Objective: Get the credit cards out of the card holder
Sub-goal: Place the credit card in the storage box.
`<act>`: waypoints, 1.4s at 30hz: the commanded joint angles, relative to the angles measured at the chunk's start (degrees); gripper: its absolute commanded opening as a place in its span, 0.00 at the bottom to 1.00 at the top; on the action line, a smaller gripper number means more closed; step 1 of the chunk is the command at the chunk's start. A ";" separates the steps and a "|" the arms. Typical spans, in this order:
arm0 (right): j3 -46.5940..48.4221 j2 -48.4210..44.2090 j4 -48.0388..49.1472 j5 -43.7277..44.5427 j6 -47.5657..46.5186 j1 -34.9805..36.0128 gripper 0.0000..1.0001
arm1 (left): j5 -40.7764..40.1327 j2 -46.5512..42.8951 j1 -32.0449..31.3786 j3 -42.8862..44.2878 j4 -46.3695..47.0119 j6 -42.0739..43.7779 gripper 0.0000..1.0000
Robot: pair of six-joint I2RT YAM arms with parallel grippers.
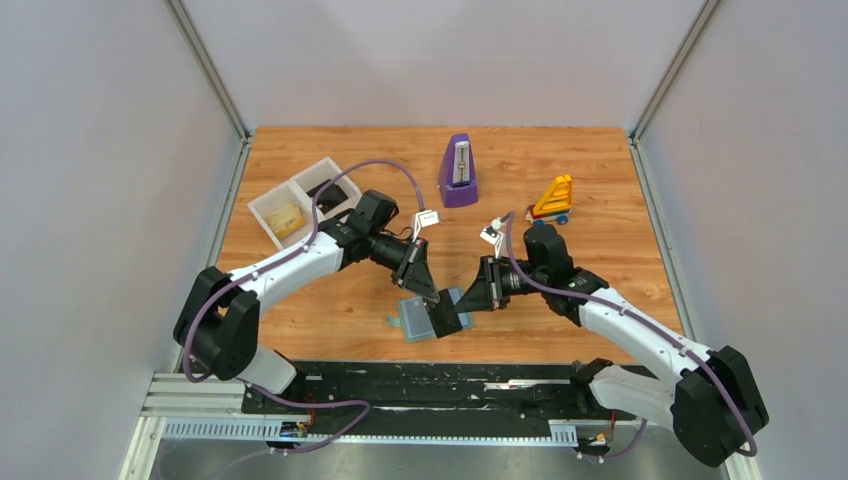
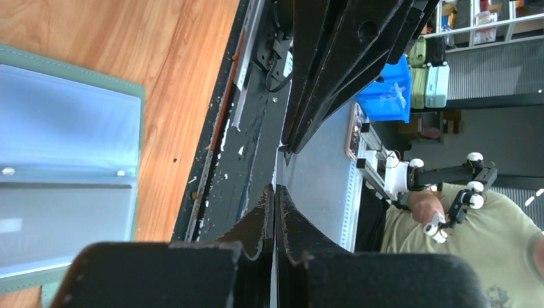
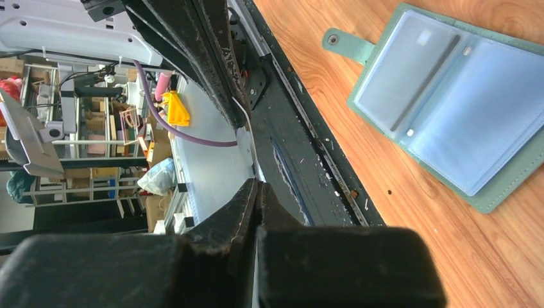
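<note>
Top external view: the card holder (image 1: 412,322) lies open on the counter (image 1: 600,200) between the left claw (image 2: 274,197) and right claw (image 3: 256,190), the left closed on a dark card, the right just starting to open at the card's other side. The gold card (image 1: 287,220) and another dark card (image 1: 328,192) sit in separate compartments of the white tray (image 1: 262,203).

You can't read any words or numbers here. The little white tags (image 1: 427,217) are too small to read.

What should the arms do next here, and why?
Probably let go with the right gripper and carry the dark card in the left gripper to the white tray: the card holder lies open, pockets apparently empty, and the yellowish card and another dark card sit in the white tray.
</note>
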 commanded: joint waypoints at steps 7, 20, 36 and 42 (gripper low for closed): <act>4.43 -7.89 -4.26 10.23 -0.73 -1.07 0.54 | -10.59 -4.22 -0.16 3.95 -4.41 -0.40 0.00; 5.19 -14.37 -4.99 14.84 1.38 -1.07 1.00 | -48.08 -15.81 19.93 6.48 1.44 -17.51 0.00; 7.61 -7.48 -4.59 14.87 0.23 -1.07 1.00 | -78.21 -2.24 29.92 7.97 21.26 -28.69 0.00; 9.46 -2.55 -3.90 14.06 -1.11 -1.07 1.00 | -79.18 6.63 33.10 10.23 25.56 -30.28 0.00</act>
